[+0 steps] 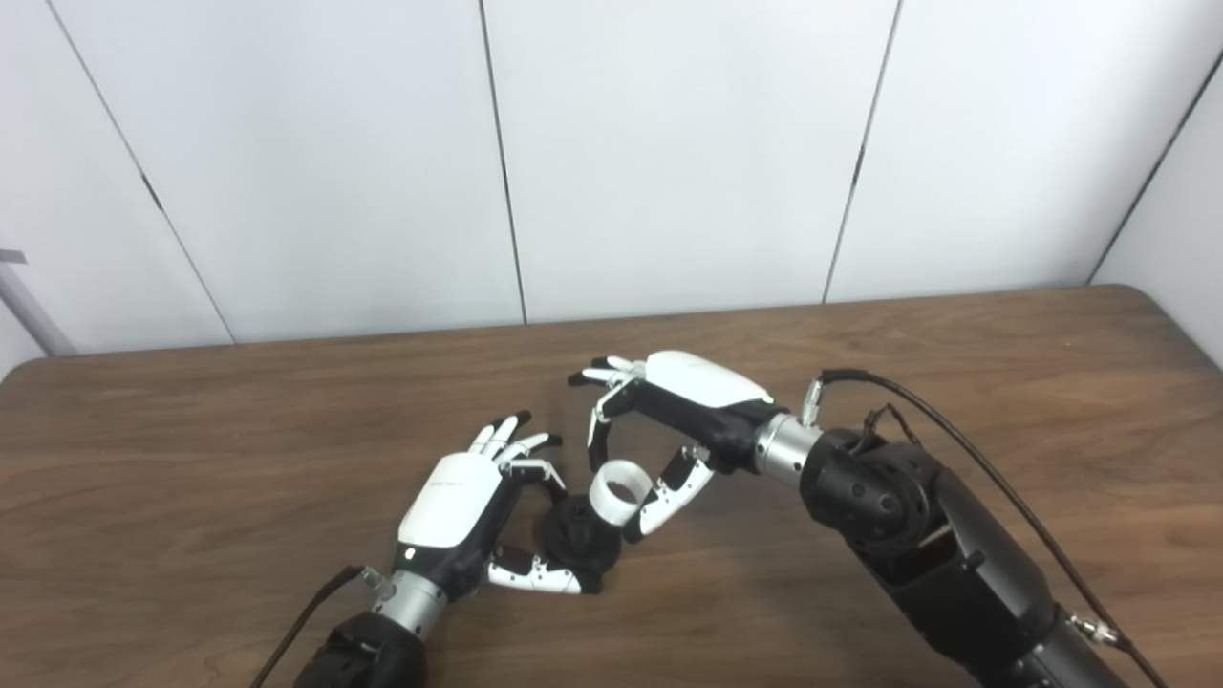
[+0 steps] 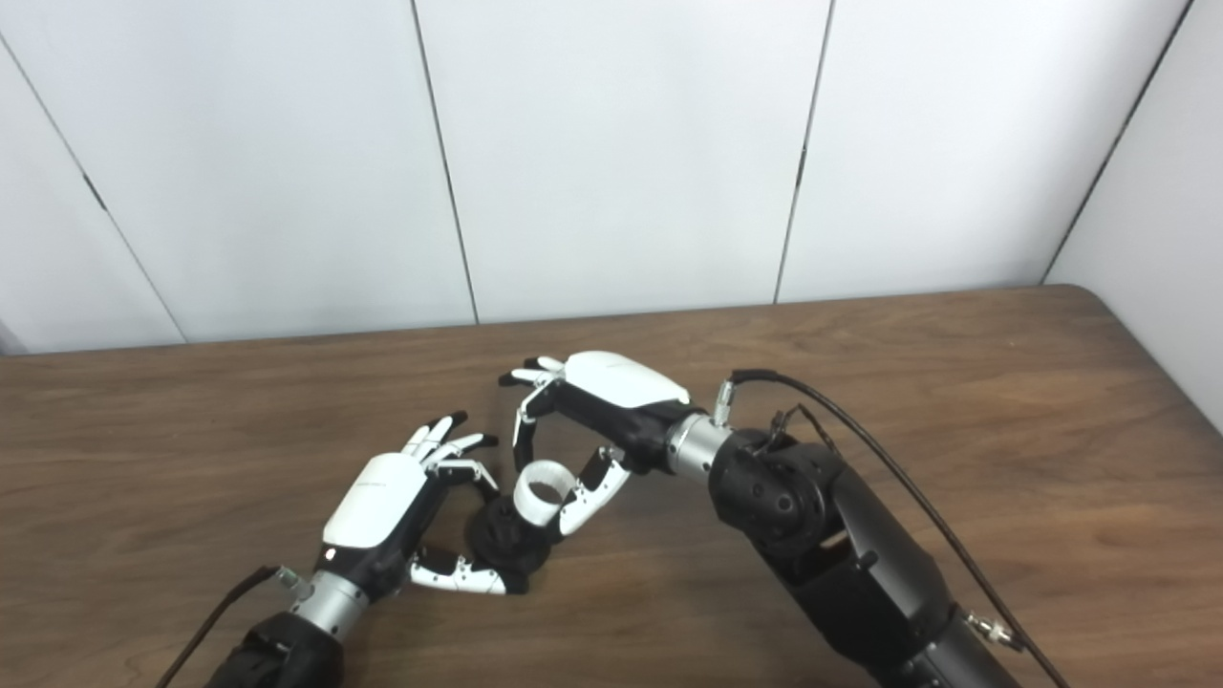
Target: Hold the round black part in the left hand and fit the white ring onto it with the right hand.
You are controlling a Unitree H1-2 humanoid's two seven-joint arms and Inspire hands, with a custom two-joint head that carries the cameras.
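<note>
The round black part sits low over the table, pinched between the thumb and a curled finger of my left hand. The white ring rests tilted against the black part's upper right edge. My right hand arches over it, thumb pressed on the ring's right side and a finger curling down to its left side. The other fingers of both hands are spread out. Where ring and part meet is partly hidden, so I cannot tell how far the ring is seated.
A brown wooden table spreads to both sides, with white wall panels behind it. A black cable loops over my right forearm. A grey bar stands at the far left edge.
</note>
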